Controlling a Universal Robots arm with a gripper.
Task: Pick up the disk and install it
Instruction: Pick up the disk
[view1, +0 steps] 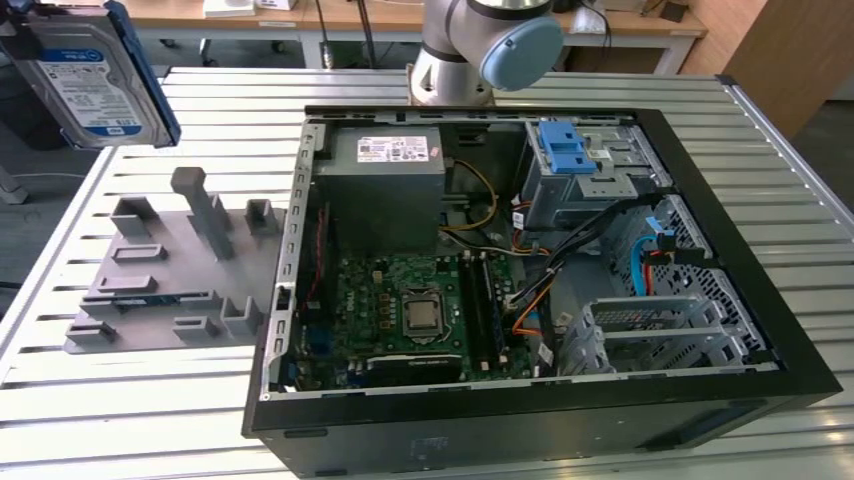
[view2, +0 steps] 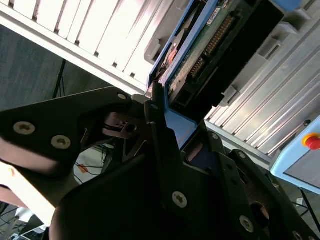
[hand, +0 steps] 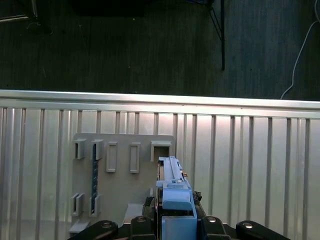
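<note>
Arm (view1: 481, 45) column upright; jaws clamped on disk (view1: 94, 80) edge, wrist high.

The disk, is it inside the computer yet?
Not yet. Picking up looks done: the tool is shut on the disk, which hangs in the air at the exterior view's left, clear of the grey holder. So the disk is in hand. Installing is left: the disk is outside the open computer case.

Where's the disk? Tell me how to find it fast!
Start at the big open computer case on the slatted metal table. Look past the grey holder plate to the exterior view's upper left corner. The disk hangs there in the air, silver with a white-and-blue label and blue frame.
</note>
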